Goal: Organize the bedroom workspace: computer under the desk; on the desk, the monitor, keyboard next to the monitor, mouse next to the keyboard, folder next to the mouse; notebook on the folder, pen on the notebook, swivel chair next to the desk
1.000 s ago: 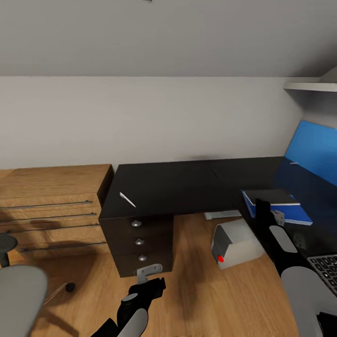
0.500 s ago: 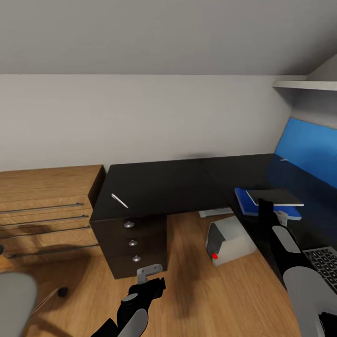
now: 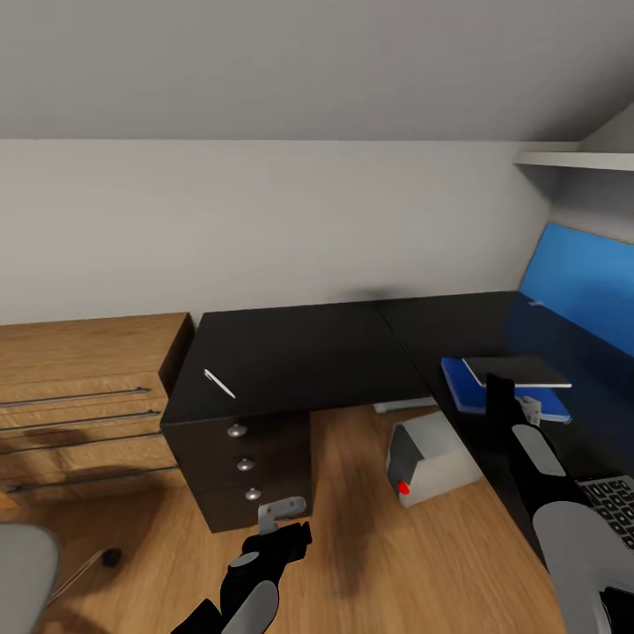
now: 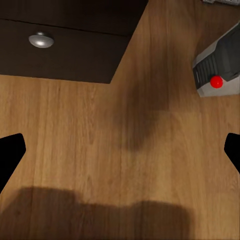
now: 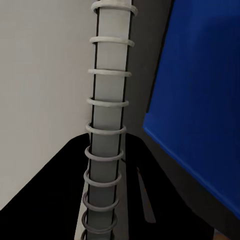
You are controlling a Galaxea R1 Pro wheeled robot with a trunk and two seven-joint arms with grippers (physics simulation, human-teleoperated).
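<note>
Head view: notebook (image 3: 518, 371) held in right gripper above folder (image 3: 465, 385) on desk (image 3: 308, 352).

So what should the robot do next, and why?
Probably raise the left gripper toward the pen. The notebook is already held over the folder, but the pen lies alone at the far left end of the desk. That gripper hangs open, low over the floor, on the pen's side.

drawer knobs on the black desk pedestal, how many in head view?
3. Round silver knobs stacked in a column on the drawer fronts under the desk's left end: top, middle, bottom. Left gripper may hide one lower.
</note>
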